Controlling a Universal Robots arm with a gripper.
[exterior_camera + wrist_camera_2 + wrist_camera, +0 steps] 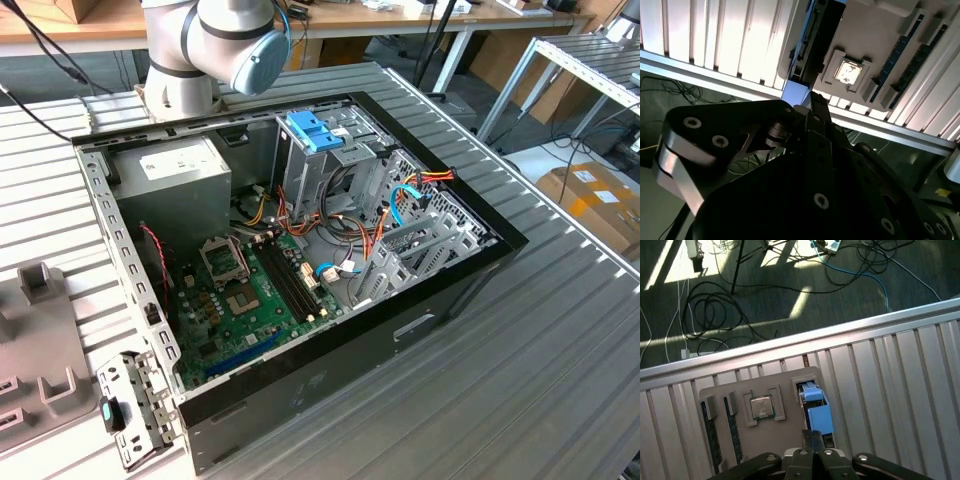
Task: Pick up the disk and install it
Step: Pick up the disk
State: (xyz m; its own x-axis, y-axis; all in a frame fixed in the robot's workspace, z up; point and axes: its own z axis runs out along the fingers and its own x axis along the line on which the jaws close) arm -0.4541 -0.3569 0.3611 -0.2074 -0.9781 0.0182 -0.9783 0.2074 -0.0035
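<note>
Closest to the lens in both wrist views is the gripper [815, 436] [812, 102] – a dark body with bolt heads, its tip well above the disk [819, 417] [812, 45]. You have the disk standing on edge in a slot of a grey tray [787, 435] [875, 30], its light-blue rail facing the gripper. The gripper is shut on nothing, not clamped on the disk. Beside the disk, the same tray holds a square processor chip [761, 407] [847, 73] in a recess and two dark memory sticks [710, 435] [900, 50] in long slots. The tray lies on the ribbed metal table [890, 370] [540, 380] near its edge, and beyond that edge you see loose cables [715, 315] on the floor. In the exterior view the arm [230, 40] rises behind an open computer case [300, 400] lying on the table – a blue bracket [315, 130] sits atop its drive cage.
</note>
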